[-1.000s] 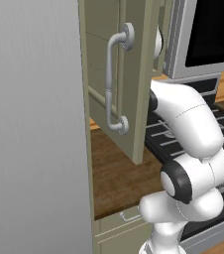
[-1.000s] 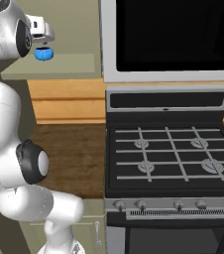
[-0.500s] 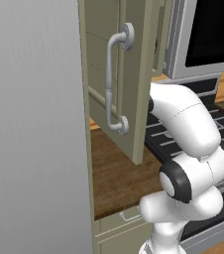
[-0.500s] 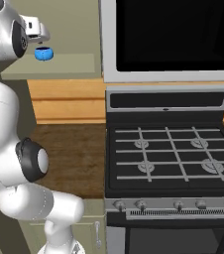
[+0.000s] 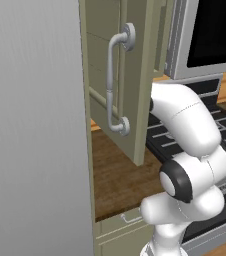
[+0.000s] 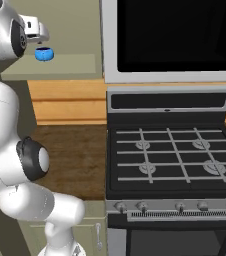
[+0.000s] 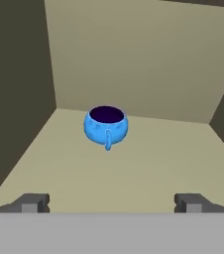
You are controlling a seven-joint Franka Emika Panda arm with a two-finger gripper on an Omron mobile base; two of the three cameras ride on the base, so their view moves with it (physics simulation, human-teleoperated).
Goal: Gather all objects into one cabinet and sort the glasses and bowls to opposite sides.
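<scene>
1. From the camera on the hand, a small glossy blue cup (image 7: 106, 126) sits upright on the pale shelf (image 7: 114, 173) inside the cabinet, a little left of centre and toward the back wall. Its inside is dark, and a small blue handle sticks out of its front.
2. The gripper (image 7: 112, 202) is wide open. Its two dark fingertips (image 7: 32, 202) show at the lower left and lower right of that view, well apart from each other, with nothing between them. The cup stands ahead of them, clear of both.
3. In the right base view the same blue cup (image 6: 44, 53) appears at the upper left, resting on the shelf (image 6: 70, 67) just below and beside the end of the white arm (image 6: 7, 35).
4. In the left base view the olive cabinet door (image 5: 117, 75) stands open at the top centre, with its long grey curved handle (image 5: 112, 85) facing the camera. The arm (image 5: 185, 120) rises at the lower right and reaches up behind the door.
5. A stove (image 6: 170, 155) with four burners fills the right side of the right base view, with a dark microwave front (image 6: 177, 35) above it.
6. A brown wooden counter (image 6: 72, 155) lies left of the stove, under the shelf.
7. A tall flat grey panel (image 5: 35, 125) takes up the left side of the left base view.
</scene>
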